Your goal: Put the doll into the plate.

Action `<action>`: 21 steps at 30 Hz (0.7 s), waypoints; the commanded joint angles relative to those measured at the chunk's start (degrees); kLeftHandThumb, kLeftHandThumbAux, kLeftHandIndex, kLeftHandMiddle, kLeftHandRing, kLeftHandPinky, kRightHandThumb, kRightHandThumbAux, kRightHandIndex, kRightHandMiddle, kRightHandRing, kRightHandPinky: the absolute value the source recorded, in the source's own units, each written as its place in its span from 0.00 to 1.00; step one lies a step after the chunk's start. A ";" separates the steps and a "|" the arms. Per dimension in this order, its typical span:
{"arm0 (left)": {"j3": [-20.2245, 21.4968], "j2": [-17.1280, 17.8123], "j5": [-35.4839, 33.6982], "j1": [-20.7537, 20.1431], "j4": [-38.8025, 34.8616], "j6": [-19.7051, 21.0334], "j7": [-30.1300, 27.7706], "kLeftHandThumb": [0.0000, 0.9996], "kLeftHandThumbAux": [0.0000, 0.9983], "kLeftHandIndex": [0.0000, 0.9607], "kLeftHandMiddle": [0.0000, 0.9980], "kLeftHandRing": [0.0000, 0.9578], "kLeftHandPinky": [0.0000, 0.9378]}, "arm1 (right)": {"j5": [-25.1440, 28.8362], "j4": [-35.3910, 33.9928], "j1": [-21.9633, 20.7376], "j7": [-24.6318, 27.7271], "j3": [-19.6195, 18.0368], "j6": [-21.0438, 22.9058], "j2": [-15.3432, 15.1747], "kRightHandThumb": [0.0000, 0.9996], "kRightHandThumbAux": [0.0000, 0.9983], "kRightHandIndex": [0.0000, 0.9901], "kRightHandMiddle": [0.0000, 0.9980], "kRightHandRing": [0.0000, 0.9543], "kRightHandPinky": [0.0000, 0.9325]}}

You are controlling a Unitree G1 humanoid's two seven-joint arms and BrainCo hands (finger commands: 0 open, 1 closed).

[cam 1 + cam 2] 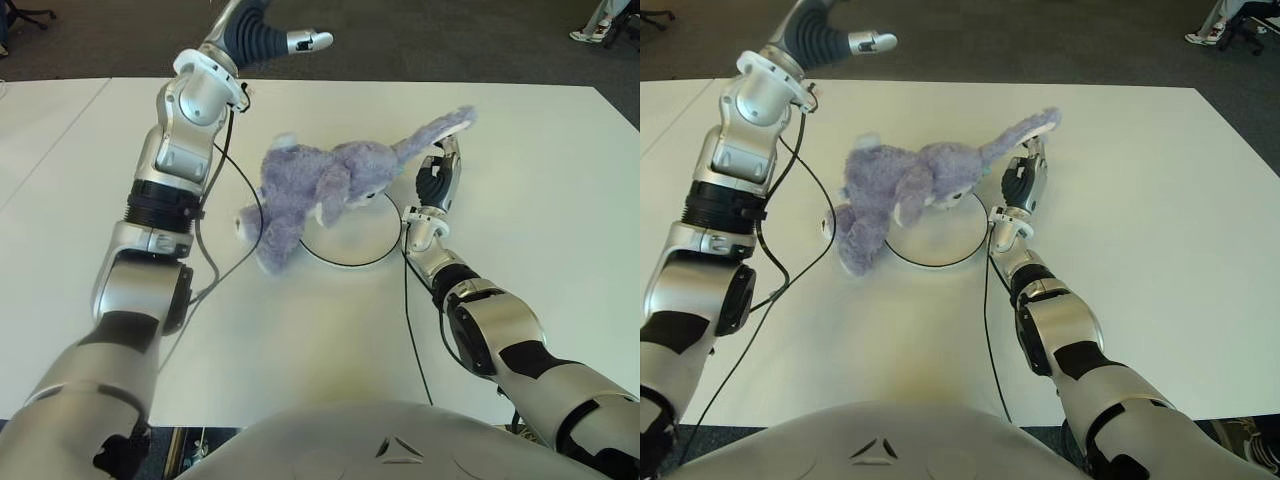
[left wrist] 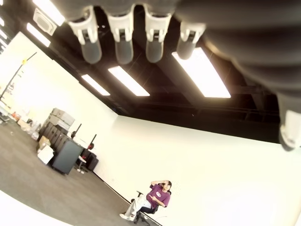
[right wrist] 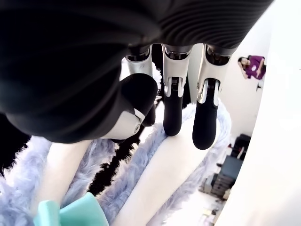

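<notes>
A fluffy purple doll [image 1: 330, 180] lies on its side across the left half of a white round plate [image 1: 365, 245], its legs hanging over the rim onto the table. One long ear [image 1: 440, 128] stretches out to the right. My right hand [image 1: 438, 175] stands just right of the plate, fingers bent, fingertips [image 3: 205, 134] against that ear. My left hand [image 1: 300, 40] is raised high past the table's far edge with its fingers [image 2: 122, 42] spread, holding nothing.
The white table [image 1: 540, 200] spreads wide to the right and front. Black cables [image 1: 225, 200] trail over it left of the doll. A seated person [image 2: 157, 195] is far off in the room, and someone's shoes [image 1: 590, 32] show at the far right.
</notes>
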 commanded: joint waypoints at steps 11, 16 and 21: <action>1.96 3.12 -1.98 -2.00 4.85 4.72 -3.28 0.02 0.45 0.00 0.01 0.00 0.00 | -0.68 2.46 4.76 -0.59 0.93 0.99 2.63 1.00 0.74 0.30 0.19 0.23 0.45; 2.68 3.96 -2.17 -4.18 14.59 0.58 -0.77 0.02 0.46 0.00 0.00 0.00 0.00 | -0.52 2.44 4.87 -0.34 0.98 0.75 2.66 1.00 0.74 0.30 0.18 0.23 0.45; 4.19 5.80 -2.85 -4.51 21.13 -3.88 1.21 0.03 0.46 0.00 0.00 0.00 0.00 | -0.64 2.43 5.06 -0.54 1.09 0.60 2.55 1.00 0.74 0.30 0.18 0.23 0.45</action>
